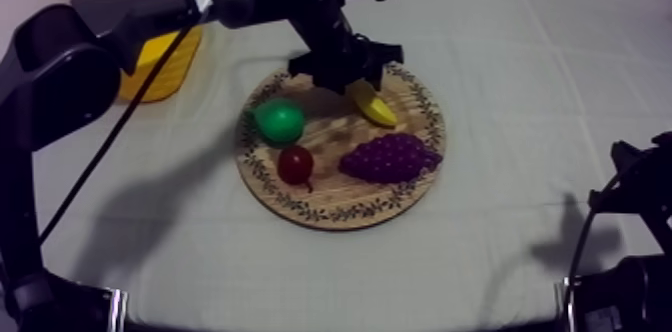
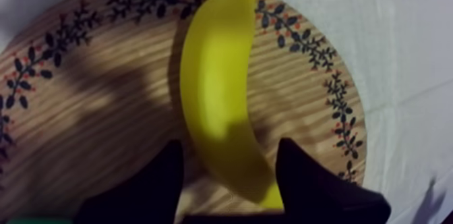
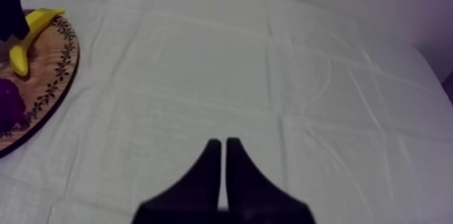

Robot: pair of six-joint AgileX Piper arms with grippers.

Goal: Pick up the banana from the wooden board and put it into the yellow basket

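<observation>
Grey-white cloth (image 1: 520,86) under board (image 1: 345,196), basket (image 1: 160,61) beyond board's left edge. On board's far side, banana (image 1: 375,108) lying flat, left gripper (image 2: 229,144) spread around it with a gap, not pinching. Over cloth well right of board, right gripper (image 3: 223,142) pressed together.

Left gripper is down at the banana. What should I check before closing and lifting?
1. Left gripper straddles the banana: ok.
2. Its fingers apart, not yet closed on it: ok.
3. Banana lies on the wooden board, apart from pear and grapes: ok.
4. Yellow basket opening free: cannot tell, the left arm crosses over it.
5. Right gripper shut, over bare cloth, away from the board: ok.
</observation>
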